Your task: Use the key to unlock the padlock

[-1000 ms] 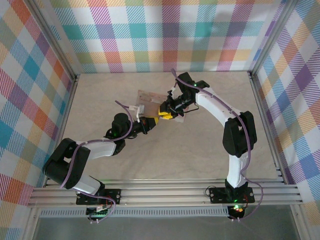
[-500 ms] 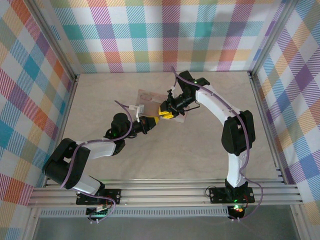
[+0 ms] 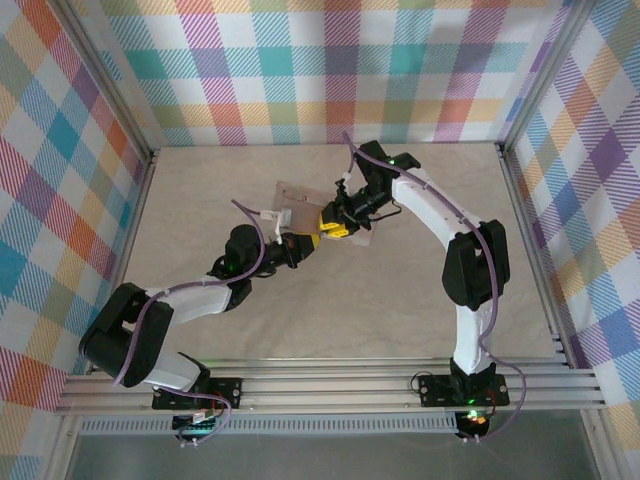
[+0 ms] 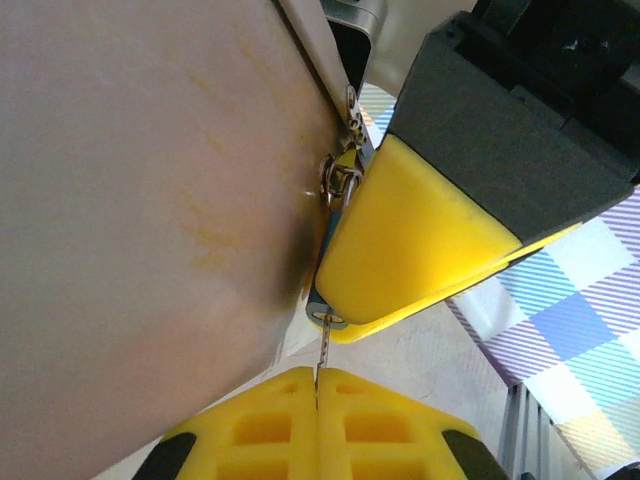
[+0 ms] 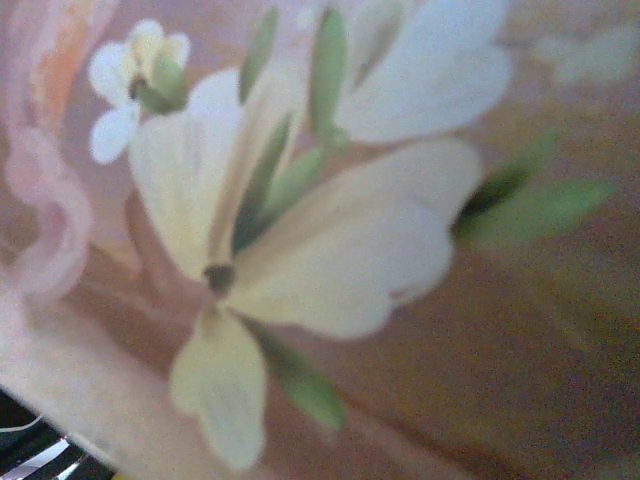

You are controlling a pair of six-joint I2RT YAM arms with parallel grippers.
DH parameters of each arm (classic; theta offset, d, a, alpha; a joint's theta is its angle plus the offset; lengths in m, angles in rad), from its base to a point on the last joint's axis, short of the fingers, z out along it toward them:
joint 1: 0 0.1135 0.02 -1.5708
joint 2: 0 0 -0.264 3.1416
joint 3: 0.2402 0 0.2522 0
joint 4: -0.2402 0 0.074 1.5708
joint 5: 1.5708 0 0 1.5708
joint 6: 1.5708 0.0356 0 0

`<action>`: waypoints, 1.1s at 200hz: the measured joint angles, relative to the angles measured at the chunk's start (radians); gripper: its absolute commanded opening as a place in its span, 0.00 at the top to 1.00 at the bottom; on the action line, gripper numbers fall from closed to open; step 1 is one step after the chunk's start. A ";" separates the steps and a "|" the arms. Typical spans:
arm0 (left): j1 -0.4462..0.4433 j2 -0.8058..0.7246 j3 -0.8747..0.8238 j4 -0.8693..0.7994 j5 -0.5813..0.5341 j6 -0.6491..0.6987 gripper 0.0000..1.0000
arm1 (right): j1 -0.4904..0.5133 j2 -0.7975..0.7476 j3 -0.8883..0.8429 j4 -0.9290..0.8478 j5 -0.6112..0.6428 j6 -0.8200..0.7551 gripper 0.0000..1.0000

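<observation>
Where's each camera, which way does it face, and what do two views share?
Top external: above, behind the arms, looking down; left claw and right claw meet at the pink box.
Left wrist: looks past its own shut pads pinching the key, at the padlock in the right claw.
Right wrist: close against the box's flower print.
Shared: both claws, in top and left wrist.

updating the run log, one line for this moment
left end effector: shut on key | key: tip at padlock keyhole | right end effector: pad against padlock
</observation>
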 measured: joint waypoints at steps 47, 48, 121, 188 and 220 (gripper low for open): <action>0.044 0.037 0.000 0.069 0.059 -0.109 1.00 | -0.007 0.000 -0.012 0.025 -0.019 -0.013 1.00; 0.045 0.038 0.000 0.071 0.061 -0.110 1.00 | -0.007 0.000 -0.012 0.025 -0.019 -0.014 1.00; 0.027 0.036 0.047 -0.015 0.095 0.014 1.00 | -0.019 0.019 0.040 -0.061 -0.026 -0.053 1.00; -0.027 0.002 0.066 -0.077 -0.020 0.119 1.00 | -0.018 0.035 0.054 -0.104 -0.062 -0.045 1.00; -0.060 -0.028 0.066 -0.126 -0.101 0.154 1.00 | -0.018 0.035 0.054 -0.114 -0.066 -0.042 1.00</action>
